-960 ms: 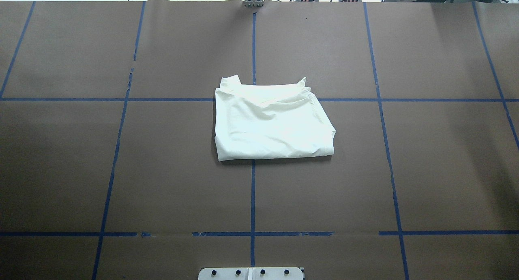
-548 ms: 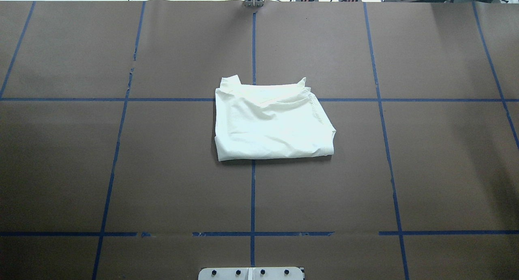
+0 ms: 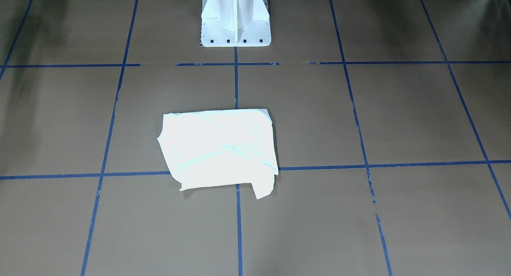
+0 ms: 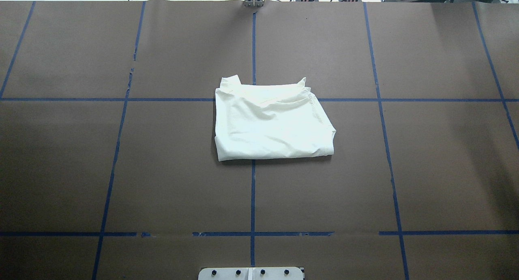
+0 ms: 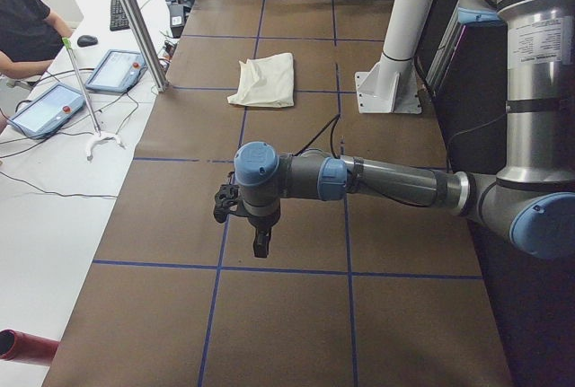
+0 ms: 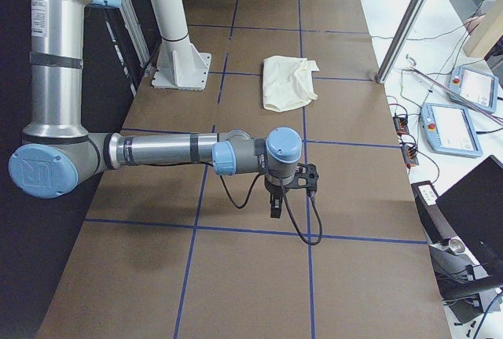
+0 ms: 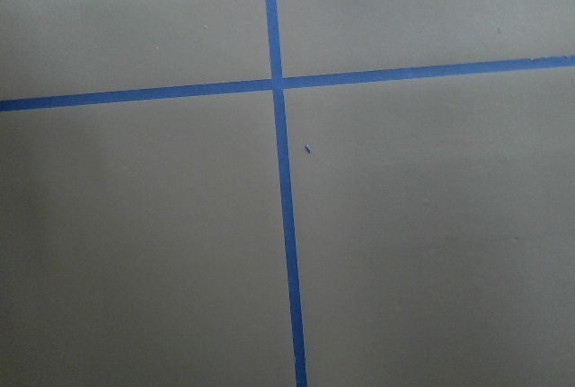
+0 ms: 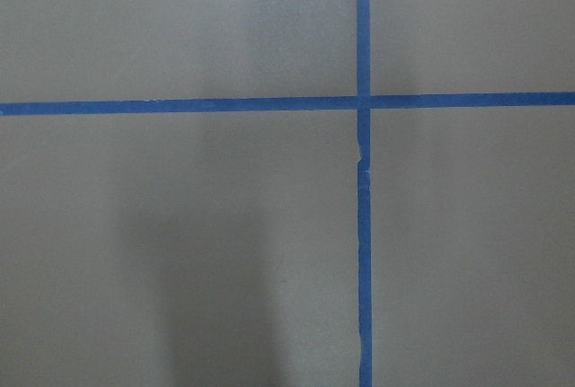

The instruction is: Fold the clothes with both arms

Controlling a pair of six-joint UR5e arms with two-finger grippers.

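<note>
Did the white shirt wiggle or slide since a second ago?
No. In the overhead view the shirt still covers the same crossing of the blue tape lines, with its corners in the same spots.

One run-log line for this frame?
shirt: folded, table centre, free | left hand: far from shirt, grip unknown | right hand: far from shirt, grip unknown | task: looks done

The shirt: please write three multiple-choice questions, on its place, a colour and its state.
1. Where does the shirt lie? A) in a near corner B) over crossing tape lines C) at the far edge
2. What colour is the tape? A) blue B) red C) yellow
3. The shirt is: A) spread flat B) rolled up C) folded
Answers: 1 B, two lines run under it; 2 A, every line is blue; 3 C, layers show at its edges.
</note>
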